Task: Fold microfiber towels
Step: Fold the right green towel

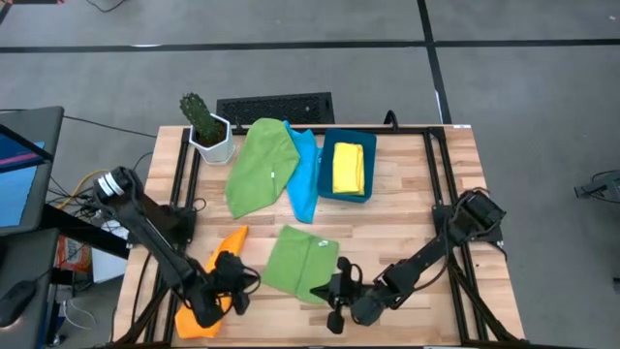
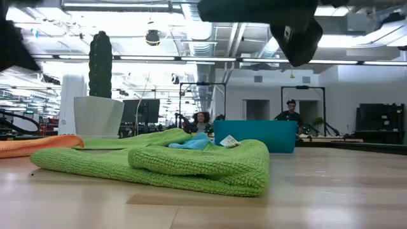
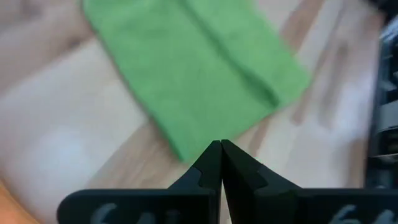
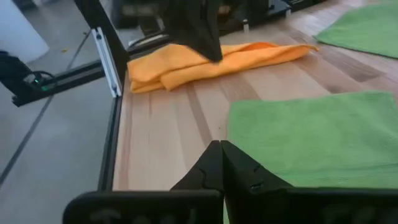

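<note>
A green towel (image 1: 300, 260) lies folded on the table near the front middle; it also shows in the low view (image 2: 191, 162). My left gripper (image 3: 221, 148) is shut and empty just to its left (image 1: 248, 279), above an orange towel (image 1: 215, 276). My right gripper (image 4: 221, 147) is shut and empty at the towel's near right corner (image 1: 327, 289), raised above the table (image 2: 296, 35). A second green towel (image 1: 260, 165) and a light blue towel (image 1: 306, 174) lie spread at the back. A yellow towel (image 1: 348, 167) lies folded in the blue bin (image 1: 323, 179).
A white pot with a cactus (image 1: 207, 131) stands at the back left, and a dark keyboard (image 1: 276, 107) lies beyond the far edge. Bare wood (image 1: 417, 213) shows right of the bin. People sit and stand in the room behind the table (image 2: 291, 111).
</note>
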Controlling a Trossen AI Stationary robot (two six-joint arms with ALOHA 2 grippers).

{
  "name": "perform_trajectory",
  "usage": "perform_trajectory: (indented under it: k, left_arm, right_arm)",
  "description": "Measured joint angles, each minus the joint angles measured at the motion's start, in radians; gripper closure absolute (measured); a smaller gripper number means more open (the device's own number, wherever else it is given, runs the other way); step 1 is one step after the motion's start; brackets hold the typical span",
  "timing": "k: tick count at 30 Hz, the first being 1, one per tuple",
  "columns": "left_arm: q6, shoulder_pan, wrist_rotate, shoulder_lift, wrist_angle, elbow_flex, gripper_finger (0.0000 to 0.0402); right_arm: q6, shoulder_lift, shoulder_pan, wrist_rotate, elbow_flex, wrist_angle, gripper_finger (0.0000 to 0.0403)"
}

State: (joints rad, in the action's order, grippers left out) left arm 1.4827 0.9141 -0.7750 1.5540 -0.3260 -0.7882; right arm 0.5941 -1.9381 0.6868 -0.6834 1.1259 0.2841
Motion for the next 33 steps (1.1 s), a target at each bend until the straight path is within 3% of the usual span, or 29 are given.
perform_trajectory:
  k: [5, 11, 14, 17, 22, 28, 33]
  left_arm:
    - [0.058, -0.002, 0.029, 0.136, 0.016, 0.001, 0.0392]
    - [0.094, -0.038, -0.011, 0.183, 0.058, 0.001, 0.0339]
    - [0.002, -0.048, -0.017, 0.183, 0.146, 0.001, 0.0303]
    - [-0.072, -0.064, 0.046, 0.199, 0.184, 0.000, 0.0270]
    - [-0.040, -0.083, 0.054, 0.252, 0.185, -0.002, 0.0238]
    - [0.025, -0.100, 0.055, 0.267, 0.196, -0.003, 0.0243]
    - [0.030, -0.101, 0.080, 0.269, 0.226, -0.002, 0.0302]
  right_arm:
    - [0.007, 0.000, 0.000, 0.001, 0.000, -0.019, 0.0367]
    - [0.034, 0.000, 0.000, 0.003, 0.000, -0.021, 0.0370]
    - [0.051, 0.001, 0.001, 0.005, 0.000, -0.024, 0.0375]
    - [0.053, 0.001, 0.001, 0.005, 0.000, -0.030, 0.0379]
    - [0.063, 0.001, 0.001, 0.005, 0.000, -0.038, 0.0377]
    - [0.091, 0.001, 0.001, 0.031, 0.000, -0.043, 0.0371]
    - [0.090, 0.001, 0.006, 0.030, 0.000, -0.045, 0.0378]
